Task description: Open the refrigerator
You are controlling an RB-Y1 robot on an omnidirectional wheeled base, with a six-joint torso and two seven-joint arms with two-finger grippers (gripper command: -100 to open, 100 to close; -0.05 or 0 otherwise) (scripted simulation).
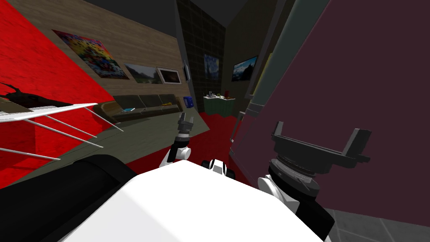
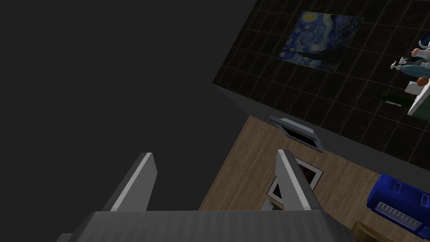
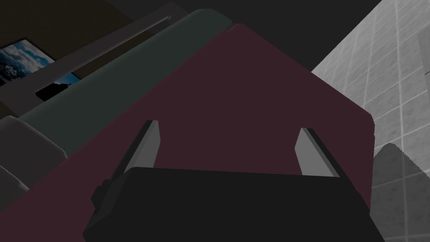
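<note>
Right tool (image 1: 320,131) spread, seemingly just off refrigerator (image 1: 357,84) face.

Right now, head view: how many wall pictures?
6. On the wood wall: colourful painting, landscape, dark framed picture, edge-on frame. On the tiled wall: starry-night painting. Right of it: mountain picture. More may be hidden.

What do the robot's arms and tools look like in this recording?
The left arm and right arm are white links with dark joints, and the right one ends in a dark ribbed wrist ring. The right tool and left tool are each a wide dark box carrying two thin, flat, blade-like fingers with light grey faces. No cables or markings show.
</note>
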